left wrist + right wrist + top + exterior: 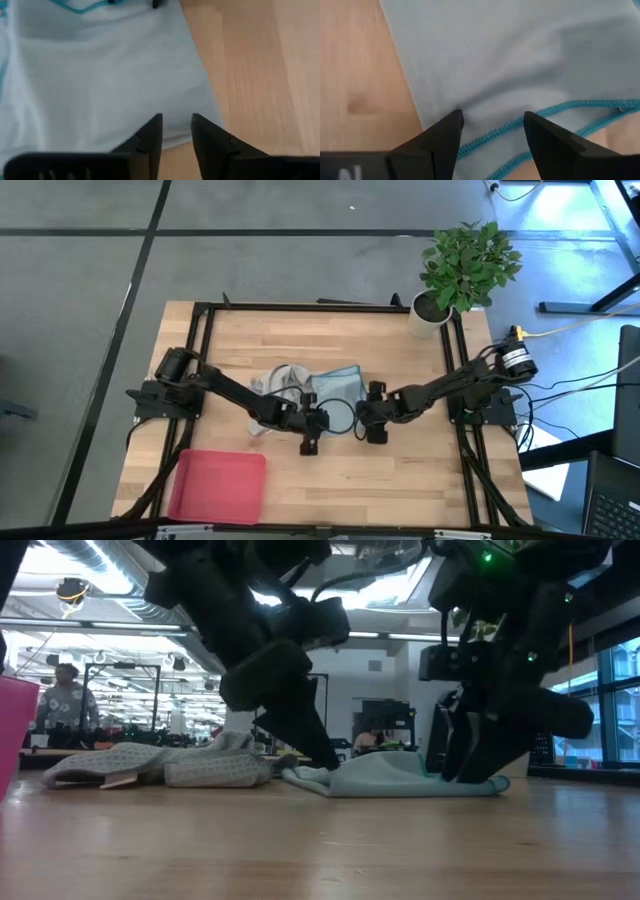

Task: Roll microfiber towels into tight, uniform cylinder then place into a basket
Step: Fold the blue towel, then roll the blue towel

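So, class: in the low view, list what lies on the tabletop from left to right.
Pink-red basket edge → light grey towel → pale blue-teal towel, where both arms' tools come down.

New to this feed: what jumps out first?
Both dark arms meet mid-table over a pale blue-teal microfiber towel, the left gripper and right gripper at opposite edges of it. A crumpled light grey towel lies beside it; the pink-red plastic tray sits near the front-left corner.
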Motion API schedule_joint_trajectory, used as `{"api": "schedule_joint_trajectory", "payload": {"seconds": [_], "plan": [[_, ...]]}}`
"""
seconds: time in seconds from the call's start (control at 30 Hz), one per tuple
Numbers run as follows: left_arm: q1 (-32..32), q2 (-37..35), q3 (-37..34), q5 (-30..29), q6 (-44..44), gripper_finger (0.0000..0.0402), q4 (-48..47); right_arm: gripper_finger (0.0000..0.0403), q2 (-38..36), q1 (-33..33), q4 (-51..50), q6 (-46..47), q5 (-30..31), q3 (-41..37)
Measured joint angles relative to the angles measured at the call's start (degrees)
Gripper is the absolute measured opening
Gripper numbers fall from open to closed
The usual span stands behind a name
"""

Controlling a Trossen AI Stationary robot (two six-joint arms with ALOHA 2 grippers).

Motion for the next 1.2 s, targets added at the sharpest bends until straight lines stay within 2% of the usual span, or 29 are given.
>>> {"api": "schedule_joint_trajectory", "payload": {"seconds": [0.17, 0.37, 0.53, 0.6, 0.8, 1.2], "plan": [[0.2, 1.4, 0.0, 0.3, 0.0, 0.0094, -2.1, 0.0218, 0.7, 0.0, 1.6, 2.9, -2.2, 0.1], [1.8, 1.1, 0.2, 0.2, 0.2, 0.0094, -5.6, 0.0218, 0.9, 0.6, 5.7, 4.4, -8.2, -0.1], [2.5, 0.5, 0.1, 0.0, 1.8, 0.0094, -6.7, 0.0218, 0.9, 1.8, 6.4, -0.1, -6.2, -0.1], [2.5, -0.8, -0.1, -0.3, 2.0, 0.0094, -8.6, 0.0218, 0.3, 2.1, 5.8, -1.6, -3.4, -0.2], [1.1, -5.7, 0.0, -3.1, 2.1, 0.0094, -11.1, 0.0218, -3.9, 2.4, 4.2, -3.8, -1.5, -0.1], [-1.8, -6.2, 0.0, -2.6, 1.5, 0.0094, -10.8, 0.0218, -5.9, 4.2, 5.4, -4.3, -5.6, -0.1]]}}
